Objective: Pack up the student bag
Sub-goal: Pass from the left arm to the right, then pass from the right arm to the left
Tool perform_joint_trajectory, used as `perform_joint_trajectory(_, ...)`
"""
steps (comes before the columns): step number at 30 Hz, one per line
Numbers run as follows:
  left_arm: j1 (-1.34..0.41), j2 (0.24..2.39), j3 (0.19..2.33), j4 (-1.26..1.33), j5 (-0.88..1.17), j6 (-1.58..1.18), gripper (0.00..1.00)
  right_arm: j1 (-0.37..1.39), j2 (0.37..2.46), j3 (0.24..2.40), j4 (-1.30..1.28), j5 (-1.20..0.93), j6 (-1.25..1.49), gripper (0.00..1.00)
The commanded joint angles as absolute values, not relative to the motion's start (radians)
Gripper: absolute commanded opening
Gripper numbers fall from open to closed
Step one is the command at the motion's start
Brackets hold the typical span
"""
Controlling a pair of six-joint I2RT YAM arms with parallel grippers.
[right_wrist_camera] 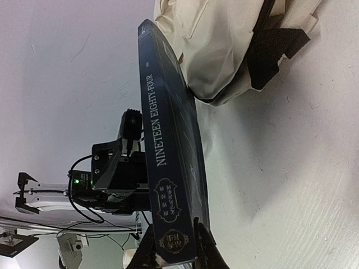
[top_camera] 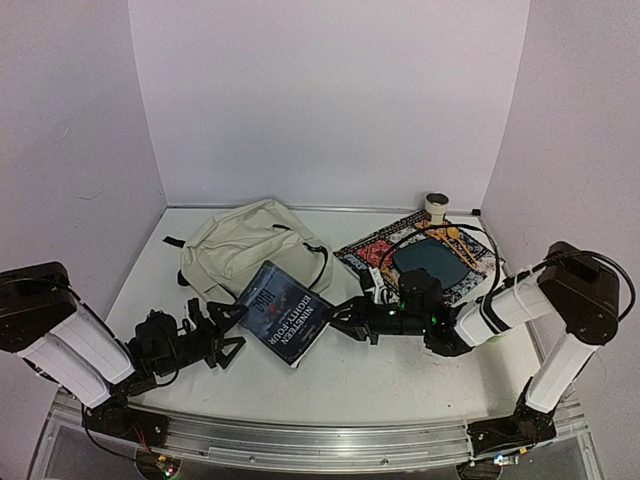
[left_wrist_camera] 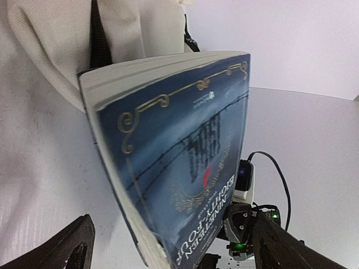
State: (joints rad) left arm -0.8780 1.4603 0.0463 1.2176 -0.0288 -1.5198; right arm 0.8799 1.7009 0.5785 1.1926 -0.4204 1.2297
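Since the bag (top_camera: 245, 245) lies slumped left of centre on the table (top_camera: 400, 385), the book (top_camera: 285, 312) is held tilted with its far end at the bag, probably for sliding in. The right gripper (top_camera: 340, 318) pinches the book's spine end to steady it, while the left gripper (top_camera: 238, 328) gapes wide beside it, holding nothing.

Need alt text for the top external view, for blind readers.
The right end effector grips a blue Nineteen Eighty-Four paperback by its edge, in front of the cream backpack; the left end effector stands open beside it.
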Motion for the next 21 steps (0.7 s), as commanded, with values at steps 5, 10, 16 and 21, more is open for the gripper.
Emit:
perform_joint_trajectory(5,-0.877,1.517,0.109,1.22,-0.015,-1.559,0.99,0.872,1.586,0.606,2.02,-0.414,1.237,0.0)
perform_joint_trajectory(10,-0.878,1.551,0.211,1.223,0.037,-1.524,0.99,0.874,1.576,0.606,2.02,-0.418,1.248,0.0)
perform_joint_trajectory(16,-0.879,1.576,0.262,1.228,0.02,-1.527,0.94,0.873,1.536,0.594,2.02,-0.406,1.247,0.0)
perform_joint_trajectory(21,-0.879,1.612,0.259,1.248,0.02,-1.564,0.94,0.874,1.509,0.61,2.02,-0.408,1.253,0.0)
